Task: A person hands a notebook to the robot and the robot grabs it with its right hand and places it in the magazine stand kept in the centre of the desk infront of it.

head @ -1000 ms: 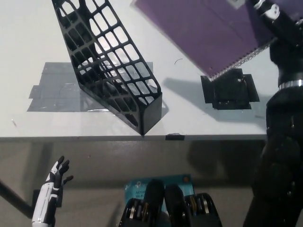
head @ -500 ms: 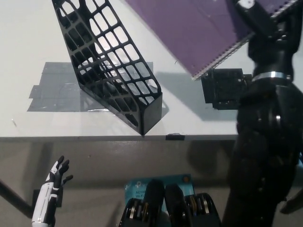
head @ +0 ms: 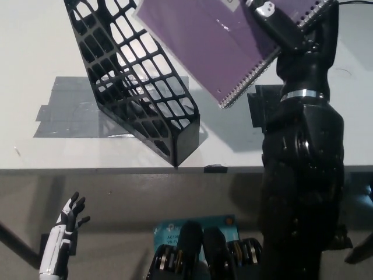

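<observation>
Right hand (head: 281, 26) clasping the purple spiral notebook (head: 218, 41), held tilted above the tabletop (head: 35, 52) near its far edge, overlapping the black magazine stand (head: 134, 81); left hand (head: 69, 219) below the near edge, fingers spread, holding nothing.
</observation>
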You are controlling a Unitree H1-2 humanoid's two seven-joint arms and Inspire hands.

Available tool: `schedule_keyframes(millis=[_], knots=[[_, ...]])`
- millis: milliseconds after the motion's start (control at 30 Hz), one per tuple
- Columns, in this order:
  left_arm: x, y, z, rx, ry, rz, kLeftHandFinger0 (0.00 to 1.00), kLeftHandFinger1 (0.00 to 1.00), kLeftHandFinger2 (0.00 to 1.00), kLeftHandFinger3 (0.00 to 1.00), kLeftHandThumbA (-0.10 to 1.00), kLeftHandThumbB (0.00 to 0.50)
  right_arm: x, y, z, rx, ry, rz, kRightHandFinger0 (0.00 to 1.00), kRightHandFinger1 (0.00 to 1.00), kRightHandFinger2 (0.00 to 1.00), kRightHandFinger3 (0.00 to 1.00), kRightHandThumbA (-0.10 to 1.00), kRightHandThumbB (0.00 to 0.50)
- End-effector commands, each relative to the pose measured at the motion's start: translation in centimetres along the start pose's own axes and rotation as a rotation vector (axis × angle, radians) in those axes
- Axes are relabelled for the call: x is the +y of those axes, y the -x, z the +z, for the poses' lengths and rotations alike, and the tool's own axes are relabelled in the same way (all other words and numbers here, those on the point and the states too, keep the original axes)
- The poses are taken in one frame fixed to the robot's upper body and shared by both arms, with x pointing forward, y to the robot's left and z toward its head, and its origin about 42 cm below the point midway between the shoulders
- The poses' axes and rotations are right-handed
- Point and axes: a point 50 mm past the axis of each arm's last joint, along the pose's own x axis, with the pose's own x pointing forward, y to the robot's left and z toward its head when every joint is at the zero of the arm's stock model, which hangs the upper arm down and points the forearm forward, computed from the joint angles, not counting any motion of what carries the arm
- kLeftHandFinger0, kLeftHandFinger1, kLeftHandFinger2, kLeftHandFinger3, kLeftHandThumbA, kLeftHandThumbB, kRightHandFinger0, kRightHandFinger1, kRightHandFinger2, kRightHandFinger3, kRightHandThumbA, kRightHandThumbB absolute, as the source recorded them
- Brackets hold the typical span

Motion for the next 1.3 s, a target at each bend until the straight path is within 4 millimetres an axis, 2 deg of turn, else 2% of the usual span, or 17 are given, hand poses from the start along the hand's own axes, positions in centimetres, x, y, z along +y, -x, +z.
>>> schedule_keyframes(millis=[0,233,367,500,700,767,900,1000,1267], knots=[[0.9,-0.3,0.9,-0.047,-0.014,0.000,0.90,1.00,1.00,1.00,1.00,0.500,3.4,0.5,1.9,-0.115,-0.092,0.060,0.00,0.00,0.00,0.01,0.28,0.000],[0.8,-0.3,1.0,-0.054,-0.020,0.001,0.90,1.00,1.00,1.00,1.00,0.500,4.1,0.4,1.3,-0.123,-0.073,0.064,0.00,0.00,0.00,0.00,0.26,0.000],[0.9,-0.4,1.0,-0.057,-0.024,-0.002,0.89,1.00,1.00,1.00,1.00,0.500,4.5,0.3,0.8,-0.094,-0.100,0.073,0.00,0.00,0.00,0.03,0.30,0.000],[0.9,-0.5,1.0,-0.062,-0.024,-0.002,0.89,1.00,1.00,1.00,1.00,0.500,4.8,0.0,0.3,-0.071,-0.101,0.058,0.00,0.00,0.00,0.02,0.32,0.000],[0.9,-0.6,1.0,-0.059,-0.023,-0.005,0.90,1.00,1.00,1.00,1.00,0.500,5.2,-0.2,-0.2,-0.060,-0.110,0.062,0.00,0.00,0.00,0.12,0.30,0.000],[0.9,-0.6,1.0,-0.058,-0.025,-0.007,0.90,1.00,1.00,1.00,1.00,0.500,5.3,-0.2,-0.3,-0.066,-0.111,0.067,0.00,0.00,0.00,0.13,0.30,0.000],[0.8,-0.5,1.2,-0.054,-0.027,-0.005,0.90,1.00,1.00,1.00,1.00,0.500,5.7,-0.3,-0.4,-0.087,-0.087,0.070,0.00,0.00,0.00,0.11,0.29,0.000],[0.8,-0.5,1.2,-0.057,-0.019,-0.006,0.90,1.00,1.00,1.00,1.00,0.500,6.5,-0.2,-0.6,-0.078,-0.061,0.079,0.00,0.00,0.00,0.00,0.35,0.000],[0.9,-0.9,1.3,-0.075,-0.017,-0.010,0.91,1.00,1.00,1.00,1.00,0.488,7.9,-0.7,-1.6,-0.059,-0.057,0.106,0.00,0.00,0.00,0.00,0.38,0.000]])
